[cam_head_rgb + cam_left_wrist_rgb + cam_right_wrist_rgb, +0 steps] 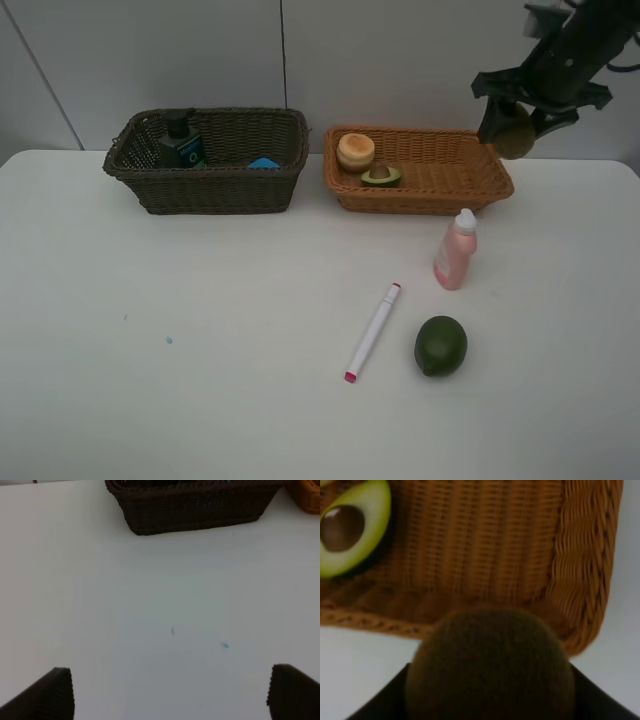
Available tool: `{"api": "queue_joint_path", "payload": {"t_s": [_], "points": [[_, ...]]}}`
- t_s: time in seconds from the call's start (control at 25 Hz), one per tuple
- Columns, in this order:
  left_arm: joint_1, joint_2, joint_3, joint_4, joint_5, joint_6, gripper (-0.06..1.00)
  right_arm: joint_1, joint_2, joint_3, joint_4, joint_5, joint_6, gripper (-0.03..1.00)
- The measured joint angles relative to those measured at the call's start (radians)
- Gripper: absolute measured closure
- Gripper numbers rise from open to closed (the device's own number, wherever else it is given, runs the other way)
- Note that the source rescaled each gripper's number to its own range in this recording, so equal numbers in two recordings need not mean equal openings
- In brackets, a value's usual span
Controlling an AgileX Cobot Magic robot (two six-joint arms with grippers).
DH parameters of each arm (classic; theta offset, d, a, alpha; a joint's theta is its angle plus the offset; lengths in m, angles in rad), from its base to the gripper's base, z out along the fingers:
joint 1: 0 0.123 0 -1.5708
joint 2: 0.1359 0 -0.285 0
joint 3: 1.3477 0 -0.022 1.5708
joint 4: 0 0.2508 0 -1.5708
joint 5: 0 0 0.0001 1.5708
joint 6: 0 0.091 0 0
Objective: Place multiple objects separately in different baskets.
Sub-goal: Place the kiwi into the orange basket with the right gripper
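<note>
My right gripper [515,128] is shut on the brown kiwi [490,665] and holds it above the right end of the light tan basket [470,192]. That basket holds the round pale tan bun and the avocado half [381,175], which also shows in the right wrist view [350,527]. The dark brown basket [215,190] holds the dark green pump bottle [181,143] and the blue eraser [264,163]. On the table lie the pink bottle [455,250], the white-pink marker [373,331] and the green lime [441,345]. My left gripper [170,692] is open over bare table.
The white table [150,350] runs to a grey wall at the back. The dark basket's front wall [195,512] shows far ahead in the left wrist view, with small specks [224,645] on the table before it.
</note>
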Motion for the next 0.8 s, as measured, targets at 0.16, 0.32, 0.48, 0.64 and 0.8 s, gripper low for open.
{"api": "queue_joint_path", "payload": {"t_s": [0.16,0.32,0.48,0.64,0.8], "points": [[0.000,0.000,0.000,0.000,0.000,0.000,0.04,0.000,0.187,-0.156,-0.004,-0.030,-0.002,0.37],[0.000,0.000,0.000,0.000,-0.001,0.000,0.04,0.000,0.310,-0.267,-0.009,-0.038,-0.002,0.37],[0.000,0.000,0.000,0.000,-0.001,0.000,0.04,0.000,0.349,-0.307,-0.009,-0.047,-0.002,0.11],[0.000,0.000,0.000,0.000,-0.001,0.000,0.04,0.000,0.349,-0.312,-0.009,-0.048,-0.003,-0.01],[0.000,0.000,0.000,0.000,-0.001,0.000,0.04,0.000,0.322,-0.312,0.014,0.048,-0.003,-0.01]]}}
